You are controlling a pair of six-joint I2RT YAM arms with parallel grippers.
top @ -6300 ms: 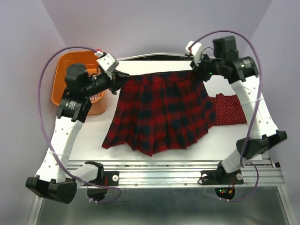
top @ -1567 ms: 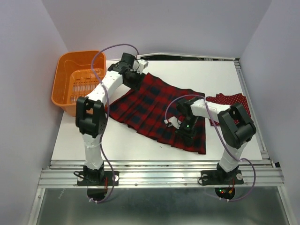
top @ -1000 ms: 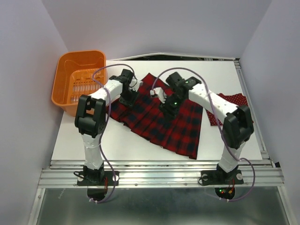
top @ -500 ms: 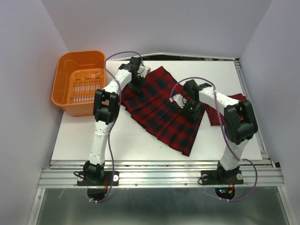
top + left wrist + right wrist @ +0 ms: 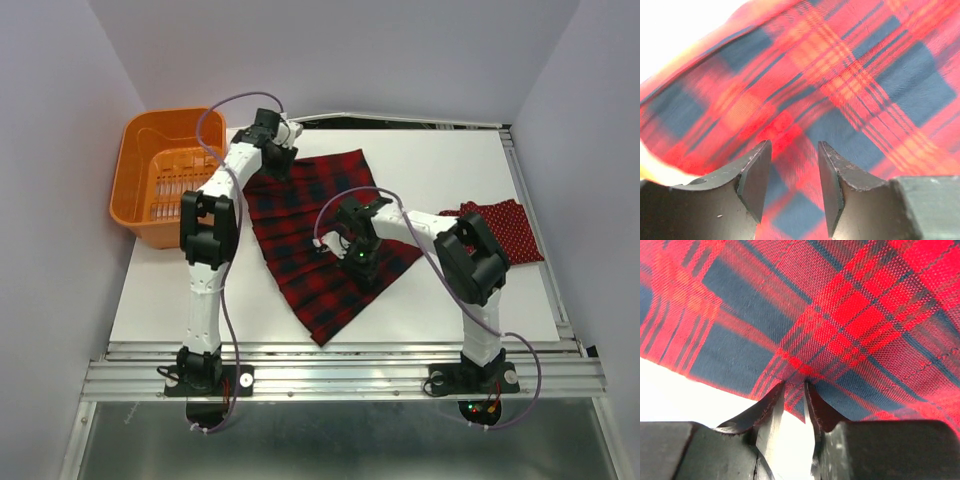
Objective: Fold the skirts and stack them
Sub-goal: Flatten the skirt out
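Observation:
The red-and-navy plaid skirt (image 5: 310, 235) lies slantwise on the white table, running from the far left toward the near middle. My left gripper (image 5: 276, 152) is open, low over the skirt's far-left corner; the left wrist view shows plaid cloth (image 5: 850, 75) behind the parted jaws of the gripper (image 5: 792, 150). My right gripper (image 5: 360, 258) sits at the skirt's middle right edge. In the right wrist view it (image 5: 795, 387) is shut on a pinched edge of the plaid cloth (image 5: 840, 300). The dark red polka-dot skirt (image 5: 497, 230) lies at the right, partly behind my right arm.
An orange plastic basket (image 5: 140, 195) stands at the far left of the table (image 5: 450, 150). Purple walls close in on the back and both sides. A metal rail runs along the near edge.
The plaid skirt has swung and narrowed, and its hem now points toward the near middle. My right gripper moved left and nearer with the cloth. My left gripper shifted slightly left and back.

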